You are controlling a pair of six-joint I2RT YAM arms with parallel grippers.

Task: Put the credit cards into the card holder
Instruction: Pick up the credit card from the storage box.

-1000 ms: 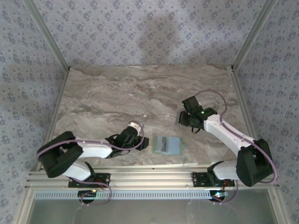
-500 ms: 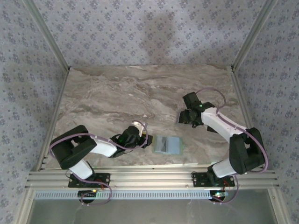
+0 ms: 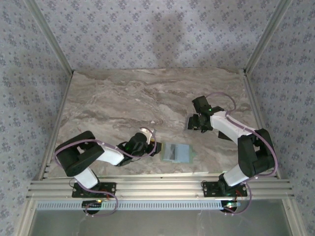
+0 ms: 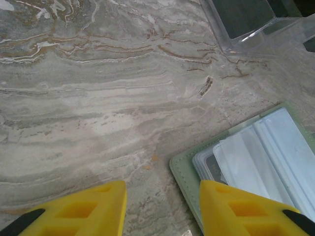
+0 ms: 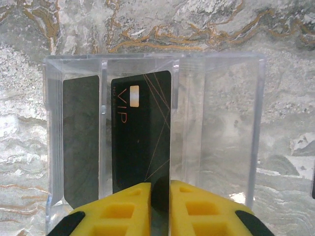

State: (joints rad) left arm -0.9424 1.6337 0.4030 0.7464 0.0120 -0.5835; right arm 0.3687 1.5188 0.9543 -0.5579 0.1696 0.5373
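Pointing to 12 o'clock, the right end effector (image 5: 161, 196), jaws nearly together, its grip impossible to judge, faced a credit card (image 5: 140, 132) lying lengthwise 12-to-6 in a clear box (image 5: 231, 123). The card holder (image 3: 176, 152) lay at its 7 o'clock, beside the open left end effector (image 4: 161, 196).

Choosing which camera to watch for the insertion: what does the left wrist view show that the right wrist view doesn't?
Left wrist, not right: the open card holder with clear sleeves, by the spread left fingers. Right wrist, not left: VIP lettering on a dark credit card in the clear box, right fingers close together. Both: the marble table and the clear box.
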